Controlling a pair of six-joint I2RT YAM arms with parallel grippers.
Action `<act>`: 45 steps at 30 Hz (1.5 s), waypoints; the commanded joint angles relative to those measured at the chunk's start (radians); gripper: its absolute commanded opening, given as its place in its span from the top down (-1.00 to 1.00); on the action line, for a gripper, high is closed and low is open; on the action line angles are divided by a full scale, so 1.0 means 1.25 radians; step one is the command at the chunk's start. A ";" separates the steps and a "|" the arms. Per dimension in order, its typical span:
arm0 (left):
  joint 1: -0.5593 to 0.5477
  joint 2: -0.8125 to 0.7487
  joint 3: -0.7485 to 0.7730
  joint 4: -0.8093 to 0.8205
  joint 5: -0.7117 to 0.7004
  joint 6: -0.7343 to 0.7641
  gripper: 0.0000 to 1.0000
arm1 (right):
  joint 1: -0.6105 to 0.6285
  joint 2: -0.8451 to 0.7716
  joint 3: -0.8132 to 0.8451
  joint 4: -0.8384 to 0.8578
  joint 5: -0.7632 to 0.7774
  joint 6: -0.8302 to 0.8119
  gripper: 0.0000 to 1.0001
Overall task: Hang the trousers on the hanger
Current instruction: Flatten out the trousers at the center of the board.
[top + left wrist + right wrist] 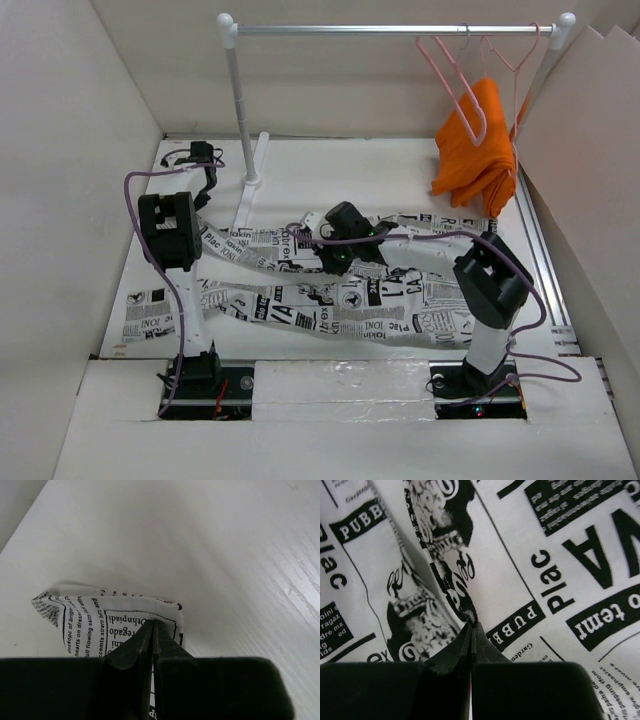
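The trousers [330, 300], white with black newspaper print, lie spread across the table, both legs running left to right. My left gripper [205, 200] is at the back left and shut on a corner of the trousers [100, 625], its fingertips [152, 622] closed over the fabric edge. My right gripper [332, 262] is over the middle of the trousers and shut on a raised fold of the cloth [520, 580], as the right wrist view [471, 625] shows. The pale pink hanger [455, 85] hangs empty on the rail at the back right.
A metal rail [390, 30] on a white stand [240, 110] spans the back. A coral hanger [515, 60] on it carries a plain orange cloth [480, 150]. White walls close in the left, right and back sides.
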 commanded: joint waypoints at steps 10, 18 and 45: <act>0.019 -0.105 -0.009 0.070 0.142 0.049 0.43 | -0.039 -0.007 0.069 0.011 -0.040 0.003 1.00; 0.019 -0.013 0.005 0.032 0.120 0.024 0.49 | -0.039 -0.012 0.049 0.020 -0.044 0.013 1.00; 0.084 -0.315 0.051 0.028 0.171 -0.097 1.00 | -0.079 -0.076 0.057 -0.007 -0.125 -0.002 1.00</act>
